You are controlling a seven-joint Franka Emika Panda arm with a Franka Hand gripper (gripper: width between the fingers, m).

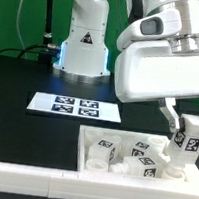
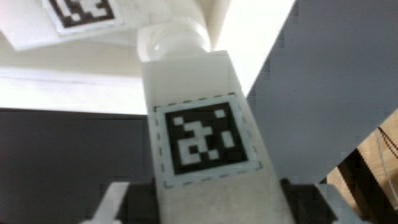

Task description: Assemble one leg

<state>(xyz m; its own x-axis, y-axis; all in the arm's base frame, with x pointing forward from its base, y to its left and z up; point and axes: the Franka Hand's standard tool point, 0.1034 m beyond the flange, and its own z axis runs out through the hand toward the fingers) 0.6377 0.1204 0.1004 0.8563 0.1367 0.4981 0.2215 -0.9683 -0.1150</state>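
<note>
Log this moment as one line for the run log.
gripper: shut on the leg | the leg: held over the tray | other tagged parts: in the tray

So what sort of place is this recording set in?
Probably a robotics lab bench: a black table with the marker board, a white tray of tagged parts, and the gripper, jaws closed on the leg.

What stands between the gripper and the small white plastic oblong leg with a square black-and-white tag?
Nothing visible does. The gripper holds the leg between its fingers, above the large flat white walled tray.
</note>
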